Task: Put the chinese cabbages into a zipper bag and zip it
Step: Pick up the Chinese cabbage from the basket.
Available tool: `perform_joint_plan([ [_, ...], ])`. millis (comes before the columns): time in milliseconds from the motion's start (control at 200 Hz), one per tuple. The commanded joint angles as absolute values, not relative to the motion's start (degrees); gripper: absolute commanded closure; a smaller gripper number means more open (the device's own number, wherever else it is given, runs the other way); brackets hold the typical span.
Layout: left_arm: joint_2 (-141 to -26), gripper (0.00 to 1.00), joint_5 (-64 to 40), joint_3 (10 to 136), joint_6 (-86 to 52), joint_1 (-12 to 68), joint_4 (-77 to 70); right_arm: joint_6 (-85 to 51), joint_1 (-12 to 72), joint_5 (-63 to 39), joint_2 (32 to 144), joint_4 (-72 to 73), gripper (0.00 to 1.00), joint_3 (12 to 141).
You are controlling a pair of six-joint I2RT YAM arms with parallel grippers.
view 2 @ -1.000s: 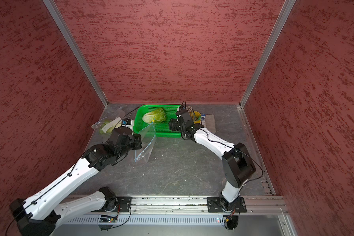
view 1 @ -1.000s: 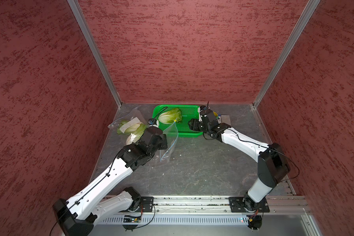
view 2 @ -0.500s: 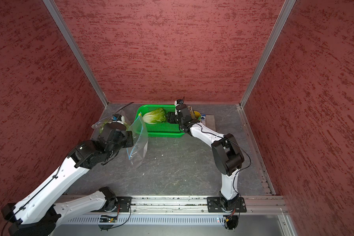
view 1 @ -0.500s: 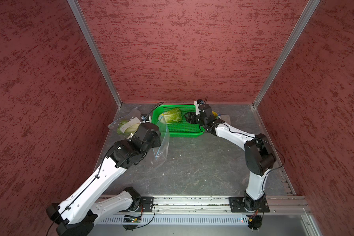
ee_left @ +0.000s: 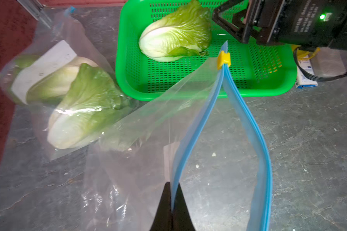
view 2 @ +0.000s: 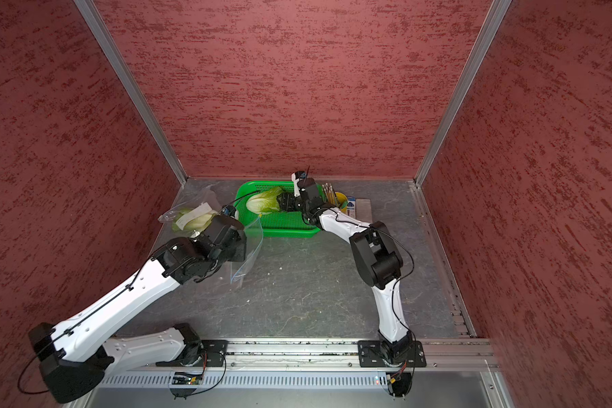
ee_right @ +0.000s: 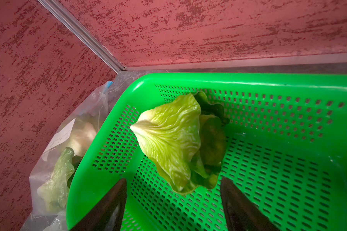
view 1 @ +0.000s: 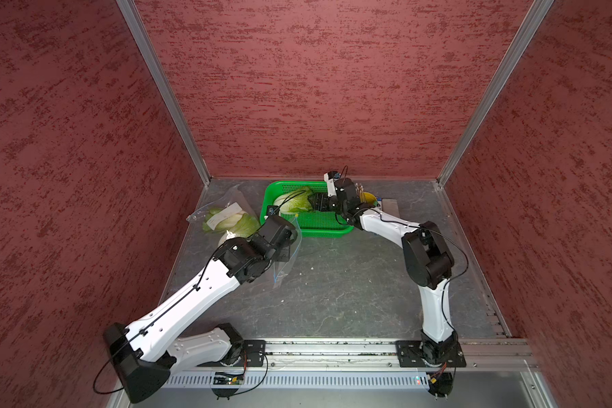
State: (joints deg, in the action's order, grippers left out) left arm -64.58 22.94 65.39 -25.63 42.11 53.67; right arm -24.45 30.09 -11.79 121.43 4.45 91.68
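Note:
One chinese cabbage lies in the green basket. My right gripper is open above the basket, its fingertips either side of the cabbage's leafy end and apart from it. Two more cabbages lie under clear plastic left of the basket. The left gripper is shut on one blue lip of the clear zipper bag. The bag's mouth gapes toward the basket, with its yellow slider at the far end.
A yellow cup of pencils, a small white-and-blue box and a grey plate sit right of the basket. Red walls enclose the grey table on three sides. A metal rail runs along the front.
My right gripper has reached left across the basket to the cabbage and opened wider. The left arm swung left and back with the bag, still shut on it.

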Motion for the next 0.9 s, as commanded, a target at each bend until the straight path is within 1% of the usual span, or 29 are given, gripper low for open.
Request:
perform_joint_plan([
  [0,-65.21,1.00,18.79,63.33,-25.39,42.03,45.40,-23.63,29.36,-12.63,123.99,4.73,0.23,95.28],
  [125,-64.48,1.00,15.09,60.14,-25.99,40.81,41.50,-23.89,29.11,-13.19,126.44,4.53,0.22,97.90],
  [255,-63.19,1.00,14.72,58.26,-27.07,39.56,41.17,-23.94,29.16,-13.79,129.39,2.99,0.22,101.94],
  [536,-61.67,1.00,18.54,58.21,-28.11,39.09,43.85,-24.47,29.18,-15.16,135.13,0.97,0.21,108.33],
  [711,-61.34,1.00,19.77,58.18,-28.47,38.53,44.27,-24.10,29.55,-19.02,138.54,-2.21,0.21,113.65],
  [897,-60.88,1.00,20.91,57.57,-29.24,38.22,44.56,-23.55,30.75,-23.07,136.12,-1.60,0.24,110.92],
])
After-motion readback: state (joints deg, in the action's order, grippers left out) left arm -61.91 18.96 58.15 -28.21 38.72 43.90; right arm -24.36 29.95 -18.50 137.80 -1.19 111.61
